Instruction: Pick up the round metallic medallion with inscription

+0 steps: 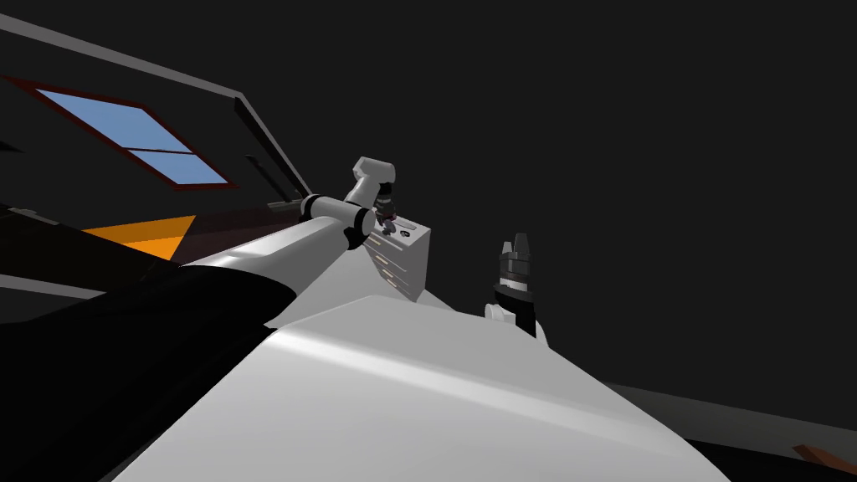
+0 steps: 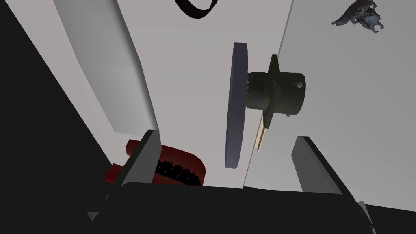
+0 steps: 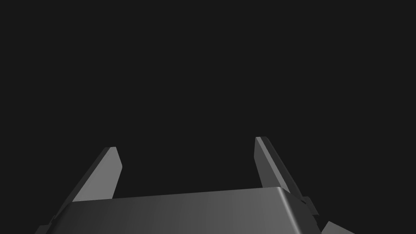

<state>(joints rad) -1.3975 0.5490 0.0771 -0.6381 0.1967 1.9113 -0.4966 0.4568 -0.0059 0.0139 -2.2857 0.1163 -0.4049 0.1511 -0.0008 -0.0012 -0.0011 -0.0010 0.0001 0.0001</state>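
Note:
A thin, dark grey round disc (image 2: 237, 105), the medallion, shows edge-on over a white surface. It sits just beyond my left gripper (image 2: 225, 136), in the gap between the open fingers (image 2: 142, 158), with nothing gripped. Against the disc's far side is a dark olive cylinder with a flange (image 2: 280, 91). In the head view my left gripper (image 1: 387, 219) hangs over the top of a white chest of drawers (image 1: 406, 259). My right gripper (image 1: 516, 243) is raised at my right side, and in its wrist view the right gripper (image 3: 187, 144) stands open and empty.
A red object with black teeth (image 2: 174, 166) lies right by one left finger. A black ring (image 2: 195, 10) and a crumpled blue-grey thing (image 2: 359, 16) lie farther off on the white top. A window (image 1: 134, 138) is on the dark wall to the left.

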